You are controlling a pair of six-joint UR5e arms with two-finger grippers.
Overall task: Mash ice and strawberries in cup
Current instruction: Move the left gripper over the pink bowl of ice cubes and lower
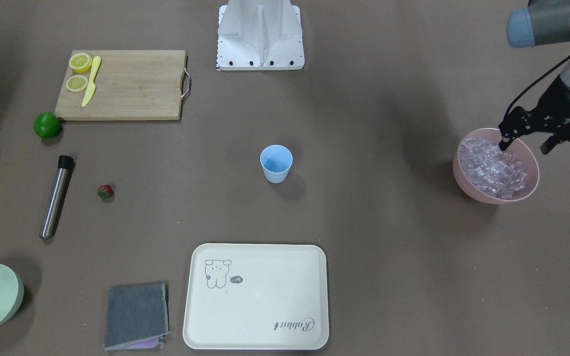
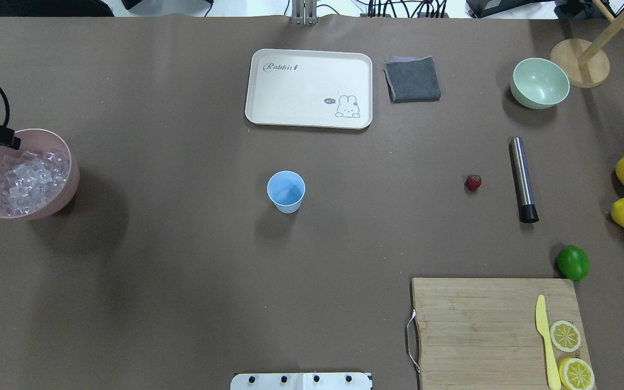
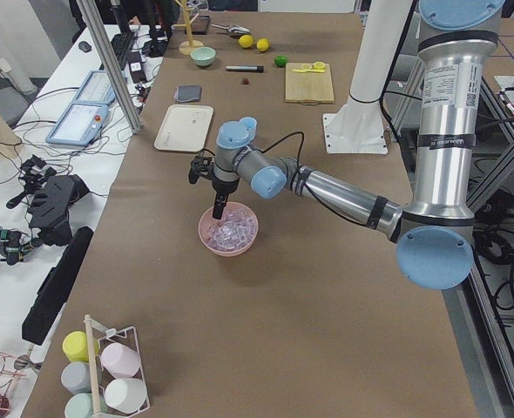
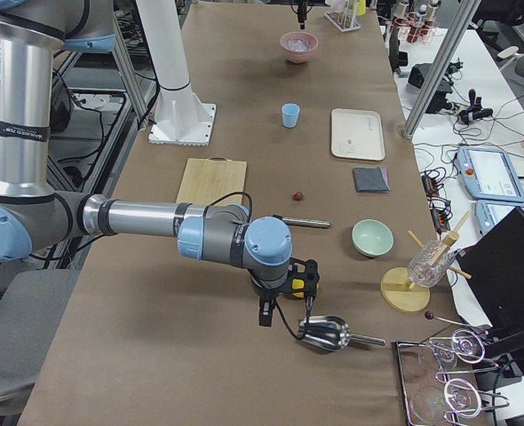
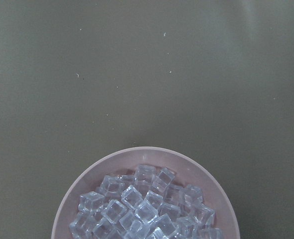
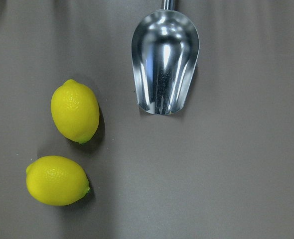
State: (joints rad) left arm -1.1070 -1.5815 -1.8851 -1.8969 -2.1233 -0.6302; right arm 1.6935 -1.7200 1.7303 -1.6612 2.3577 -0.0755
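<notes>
Left gripper at ice; right-wrist view shows scoop, lemons.

The pink bowl of ice runs off the left wrist view's bottom.

Pastels and fruit colours on a dull brown table
Light-blue cup, pink bowl of clear, faintly lilac ice, red strawberry with green top — also green lime, yellow lemons, silver scoop, cream tray with a grey rabbit drawing.

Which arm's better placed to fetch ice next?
Left. The left gripper is at the pink bowl of ice; the right gripper hangs by a metal scoop at the table's opposite end.
</notes>
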